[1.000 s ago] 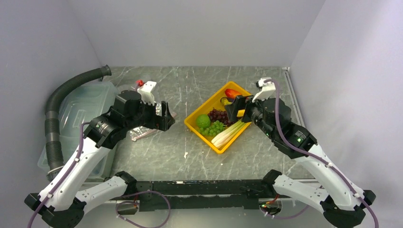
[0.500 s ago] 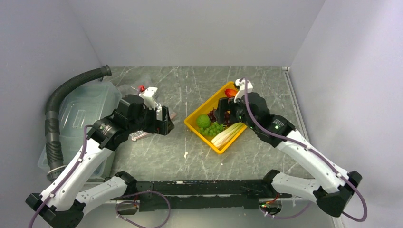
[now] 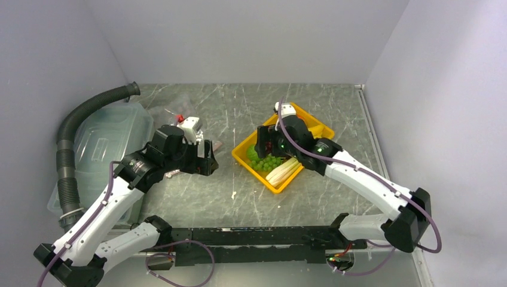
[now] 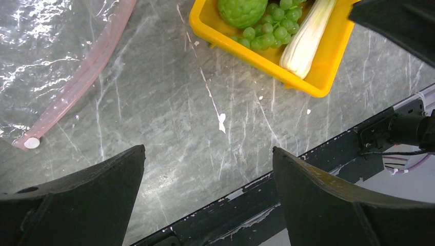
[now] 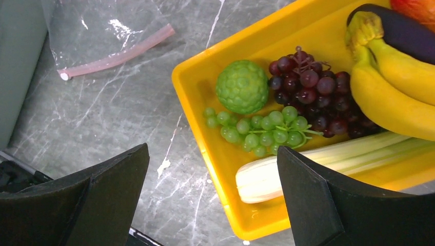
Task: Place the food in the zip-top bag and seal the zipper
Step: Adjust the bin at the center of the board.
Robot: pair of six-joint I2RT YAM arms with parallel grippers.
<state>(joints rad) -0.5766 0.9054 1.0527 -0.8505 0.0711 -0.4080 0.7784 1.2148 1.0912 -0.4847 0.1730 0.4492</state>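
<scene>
Barely started (nothing bagged). Saw the food all in the yellow tray, centre-right of frame, and the zip-top bag flat on the desk at upper left, zipper along its edge. Held left gripper and right gripper with jaws apart, empty.

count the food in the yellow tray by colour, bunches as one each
green: 3 (round fruit, green grapes, pale leek)
purple or dark: 2 (dark grapes, eggplant)
yellow: 1 (banana bunch)
red-orange: 1 (red-orange fruit, cut off by the edge of the right wrist view)
total: 7
</scene>
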